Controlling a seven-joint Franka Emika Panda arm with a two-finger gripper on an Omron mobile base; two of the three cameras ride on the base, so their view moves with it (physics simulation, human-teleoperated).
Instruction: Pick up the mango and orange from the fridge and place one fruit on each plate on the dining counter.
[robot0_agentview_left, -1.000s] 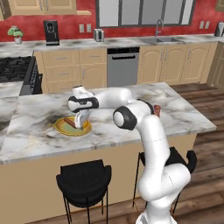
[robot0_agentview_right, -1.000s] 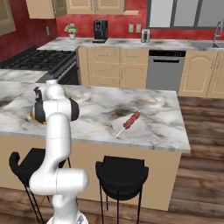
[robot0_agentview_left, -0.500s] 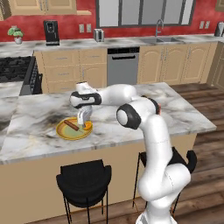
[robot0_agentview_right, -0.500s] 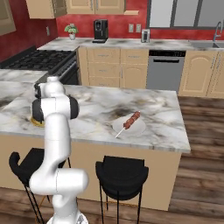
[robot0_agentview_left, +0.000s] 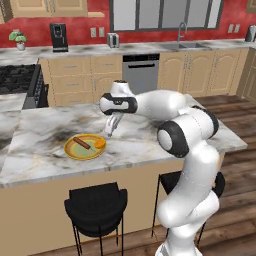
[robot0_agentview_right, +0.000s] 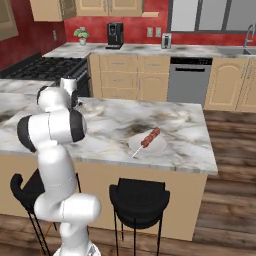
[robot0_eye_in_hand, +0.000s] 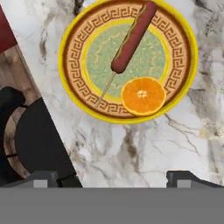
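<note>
Fingers (robot0_agentview_left: 108, 133) hang open above the table (robot0_agentview_left: 45, 135), empty; orange (robot0_eye_in_hand: 143, 96) sits beside sausage (robot0_eye_in_hand: 133, 37) on yellow plate (robot0_eye_in_hand: 72, 61).

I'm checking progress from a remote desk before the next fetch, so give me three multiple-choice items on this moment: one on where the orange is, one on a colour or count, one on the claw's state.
1. Where is the orange?
A. on the yellow plate, beside the sausage
B. on the white plate
C. between the claw's fingers

2. How many plates on the dining counter bear a fruit?
A. none
B. one
C. two

3. How is the claw?
A. shut on the orange
B. shut, holding nothing
C. open, holding nothing

Answers:
1 A: the orange lies inside the yellow plate's rim, next to the sausage.
2 B: the white plate on the dining counter carries just its skewer.
3 C: the claw hangs above the counter, fingertips spread wide, nothing between them.
</note>
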